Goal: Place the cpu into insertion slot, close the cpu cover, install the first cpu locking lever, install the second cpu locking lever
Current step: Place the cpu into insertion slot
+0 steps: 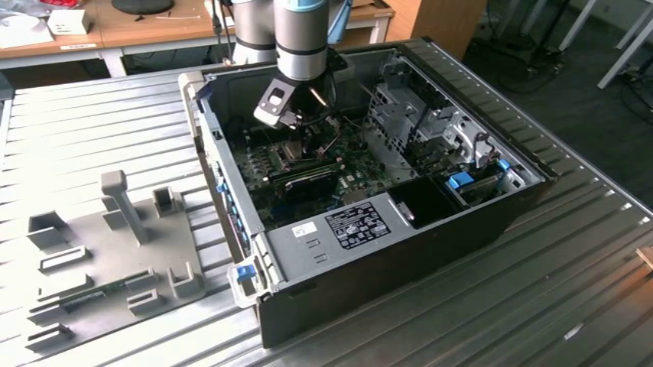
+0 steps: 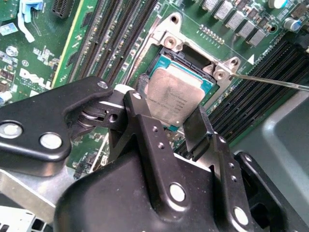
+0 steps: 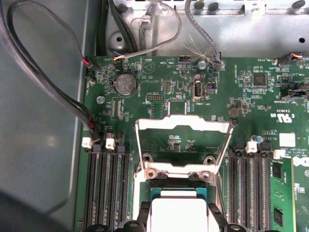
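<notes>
A ribbed metal bench carries an open computer case lying on its side, with wooden desks behind it. A grey fixture plate rests near the bench's edge on the exterior view's left. The arm reaches down into the case over the green circuit board.

In the second wrist view the gripper pinches the cpu by two opposite edges, its black fingers pressed against the chip's sides. The cpu sits directly over the insertion slot, slightly tilted, its silver-grey top facing up. Whether it already rests in the slot cannot be told.

In the first wrist view the cpu cover is swung open, its cut-out frame standing back from the slot and showing board through the middle. A thin locking lever sticks out from the slot's corner, unlatched. Long black memory slots run along both sides of the slot. A coin battery sits toward the board's far corner, near loose cables.
</notes>
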Available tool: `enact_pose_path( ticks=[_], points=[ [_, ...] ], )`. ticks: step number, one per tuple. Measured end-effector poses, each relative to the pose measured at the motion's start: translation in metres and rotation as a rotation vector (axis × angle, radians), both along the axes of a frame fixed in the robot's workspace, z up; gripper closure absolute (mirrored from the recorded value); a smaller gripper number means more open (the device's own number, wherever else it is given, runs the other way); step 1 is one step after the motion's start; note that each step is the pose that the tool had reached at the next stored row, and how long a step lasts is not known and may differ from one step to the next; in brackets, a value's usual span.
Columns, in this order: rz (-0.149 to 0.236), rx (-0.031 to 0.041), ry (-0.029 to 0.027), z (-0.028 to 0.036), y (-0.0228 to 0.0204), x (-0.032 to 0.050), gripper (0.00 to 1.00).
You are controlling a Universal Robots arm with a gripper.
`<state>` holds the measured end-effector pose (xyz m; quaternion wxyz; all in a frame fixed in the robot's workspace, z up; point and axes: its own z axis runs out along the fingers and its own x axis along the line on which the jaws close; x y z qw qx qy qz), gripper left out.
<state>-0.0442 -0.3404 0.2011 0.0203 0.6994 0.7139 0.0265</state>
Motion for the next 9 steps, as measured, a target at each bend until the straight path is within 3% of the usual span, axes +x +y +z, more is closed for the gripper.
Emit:
enact_pose_path(
  ticks=[9],
  points=[
    [0.000, 0.0001, -0.0001, -0.0015, 0.0000, -0.0008, 0.46]
  ],
)
